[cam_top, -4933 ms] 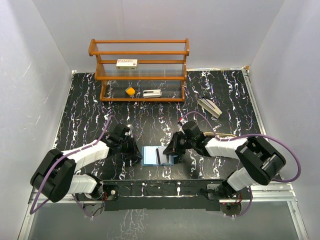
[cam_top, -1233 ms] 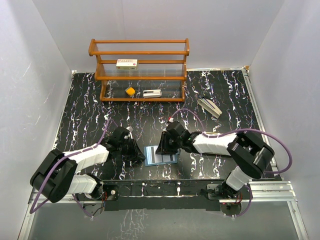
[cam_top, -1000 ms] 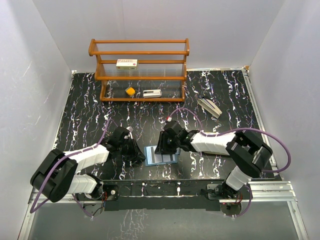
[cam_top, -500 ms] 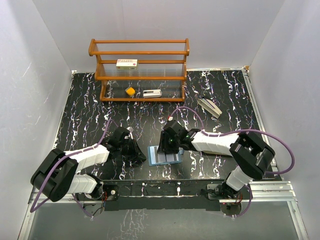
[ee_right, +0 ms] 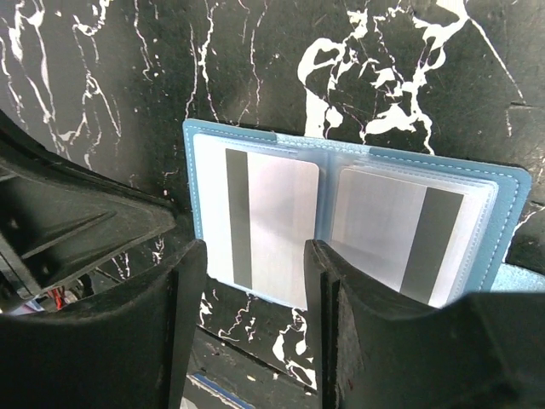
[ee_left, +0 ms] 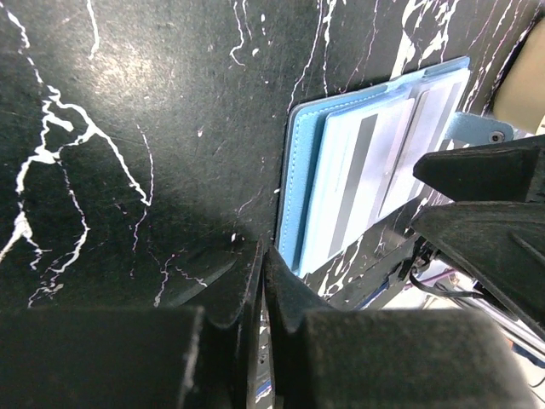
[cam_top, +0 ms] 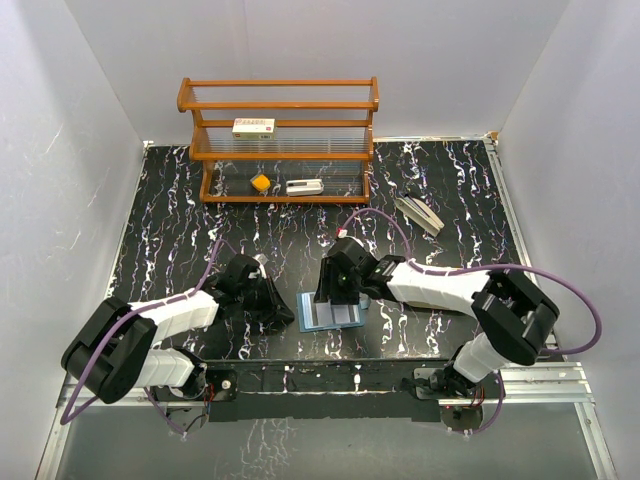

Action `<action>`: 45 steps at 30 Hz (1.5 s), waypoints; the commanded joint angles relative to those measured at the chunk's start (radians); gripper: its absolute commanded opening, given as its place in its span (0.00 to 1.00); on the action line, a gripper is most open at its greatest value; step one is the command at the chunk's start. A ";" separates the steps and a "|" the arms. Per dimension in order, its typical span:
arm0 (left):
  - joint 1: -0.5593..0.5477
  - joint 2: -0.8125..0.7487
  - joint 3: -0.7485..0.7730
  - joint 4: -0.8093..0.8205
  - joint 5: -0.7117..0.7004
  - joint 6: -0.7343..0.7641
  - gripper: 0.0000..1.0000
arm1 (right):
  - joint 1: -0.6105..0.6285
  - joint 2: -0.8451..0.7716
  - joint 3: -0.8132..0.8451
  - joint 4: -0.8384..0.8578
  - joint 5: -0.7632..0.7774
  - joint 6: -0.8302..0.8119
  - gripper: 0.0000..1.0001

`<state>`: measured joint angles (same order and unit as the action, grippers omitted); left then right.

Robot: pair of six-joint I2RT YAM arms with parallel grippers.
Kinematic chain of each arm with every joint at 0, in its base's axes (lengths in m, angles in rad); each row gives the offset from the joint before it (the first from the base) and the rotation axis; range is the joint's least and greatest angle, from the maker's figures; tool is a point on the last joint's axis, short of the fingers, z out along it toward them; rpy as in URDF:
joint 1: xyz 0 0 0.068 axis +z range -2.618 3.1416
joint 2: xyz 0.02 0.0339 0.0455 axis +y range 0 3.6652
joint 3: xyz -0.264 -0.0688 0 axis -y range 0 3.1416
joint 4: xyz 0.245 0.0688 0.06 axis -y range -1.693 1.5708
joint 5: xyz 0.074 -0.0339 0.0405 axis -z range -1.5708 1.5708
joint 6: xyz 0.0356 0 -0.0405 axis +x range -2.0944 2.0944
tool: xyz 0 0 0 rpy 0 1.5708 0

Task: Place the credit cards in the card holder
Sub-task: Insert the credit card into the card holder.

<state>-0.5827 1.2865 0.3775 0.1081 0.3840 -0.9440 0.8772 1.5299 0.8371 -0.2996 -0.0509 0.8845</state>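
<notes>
Card holder (ee_right: 189,170) lies open and flat on the black white-veined surface (cam_top: 170,230), close to the near edge and about midway along it, light blue inside facing up. Two credit cards (ee_right: 272,221) sit in it, one per half, both pale grey with a dark stripe; the one in the right half seems to top a small stack, count unclear. A small clasp tab sticks out of the holder's right edge in the left wrist view. Right end effector (ee_right: 253,256) is about half open, with nothing between its jaws, poised over the holder's left half; contact with the holder can't be judged. Left end effector (ee_left: 261,256) is closed, fingers pressed together and empty, tips down at the surface just beside the holder's left edge; touching the holder or not, can't tell. The two end effectors face each other across the holder, left one on its left side, right one over it from the far-right side. Wooden rack (cam_top: 280,140) stands at the far edge, left of centre; a white box with red marks (cam_top: 253,127) is on its middle shelf, a small yellow object (cam_top: 260,182) and a pale grey object (cam_top: 304,186) on the bottom shelf. A grey metallic item (cam_top: 420,215) lies toward the far right corner, well apart from the holder.
</notes>
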 commanded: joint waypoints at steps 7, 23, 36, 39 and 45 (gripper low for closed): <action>-0.003 -0.011 -0.020 0.070 0.061 -0.030 0.07 | 0.005 -0.016 0.019 0.033 0.015 -0.007 0.44; -0.005 0.047 -0.039 0.124 0.071 -0.037 0.13 | 0.010 0.040 -0.005 0.109 -0.022 -0.013 0.45; -0.003 0.049 -0.027 0.115 0.065 -0.030 0.14 | 0.016 -0.008 -0.013 0.089 0.017 -0.015 0.45; -0.004 0.059 -0.028 0.123 0.070 -0.029 0.12 | 0.016 -0.017 -0.013 0.055 0.050 -0.016 0.46; -0.004 0.070 -0.026 0.126 0.072 -0.030 0.06 | 0.015 -0.013 -0.025 0.048 0.066 -0.012 0.49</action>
<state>-0.5827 1.3518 0.3454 0.2508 0.4538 -0.9871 0.8890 1.5467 0.8078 -0.2451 -0.0322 0.8803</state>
